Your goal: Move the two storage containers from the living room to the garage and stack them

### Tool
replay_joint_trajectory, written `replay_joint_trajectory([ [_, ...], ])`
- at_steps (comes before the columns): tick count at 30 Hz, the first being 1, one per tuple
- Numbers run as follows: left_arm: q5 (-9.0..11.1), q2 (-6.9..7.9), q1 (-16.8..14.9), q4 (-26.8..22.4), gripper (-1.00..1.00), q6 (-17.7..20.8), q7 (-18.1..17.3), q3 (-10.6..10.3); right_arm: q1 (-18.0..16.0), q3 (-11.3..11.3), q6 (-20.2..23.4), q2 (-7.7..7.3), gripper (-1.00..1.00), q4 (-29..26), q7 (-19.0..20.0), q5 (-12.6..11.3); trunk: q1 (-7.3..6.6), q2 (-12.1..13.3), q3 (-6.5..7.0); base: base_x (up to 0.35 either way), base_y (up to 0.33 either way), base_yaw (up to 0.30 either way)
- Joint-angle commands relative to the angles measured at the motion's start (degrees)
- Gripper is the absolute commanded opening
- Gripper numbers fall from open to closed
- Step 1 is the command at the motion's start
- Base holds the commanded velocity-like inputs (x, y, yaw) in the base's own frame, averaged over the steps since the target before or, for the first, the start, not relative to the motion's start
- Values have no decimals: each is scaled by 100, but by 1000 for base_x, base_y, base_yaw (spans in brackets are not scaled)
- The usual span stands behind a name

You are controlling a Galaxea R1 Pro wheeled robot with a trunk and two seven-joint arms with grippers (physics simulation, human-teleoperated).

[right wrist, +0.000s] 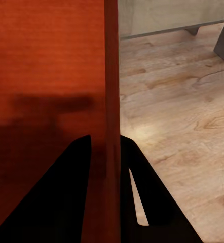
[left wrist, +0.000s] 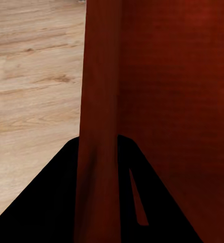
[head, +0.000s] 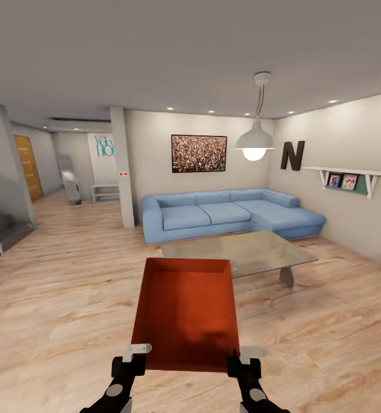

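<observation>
Both grippers, left gripper (head: 134, 351) and right gripper (head: 243, 357), clamp one storage container (head: 186, 312) above the living room floor (head: 58, 298), so carrying it to the garage comes next.

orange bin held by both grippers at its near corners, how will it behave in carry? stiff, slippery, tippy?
Probably stiff: the storage container holds its shape with straight walls. Possibly slippery: the walls look smooth where the left gripper and right gripper pinch them. It may sag forward, since most of it sticks out past the grips.
</observation>
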Motion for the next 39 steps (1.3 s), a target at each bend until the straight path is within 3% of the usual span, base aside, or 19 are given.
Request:
replay_joint_trajectory([
  [1,59,-1,-4,21,-100,-36,75,85,-7,-120,-138,3,-100,-199,79,99,1,-8,-11,0,0,300],
  [39,48,-1,-4,162,-100,-33,10,93,-5,-120,-138,3,-100,-199,79,99,1,-8,-11,0,0,300],
])
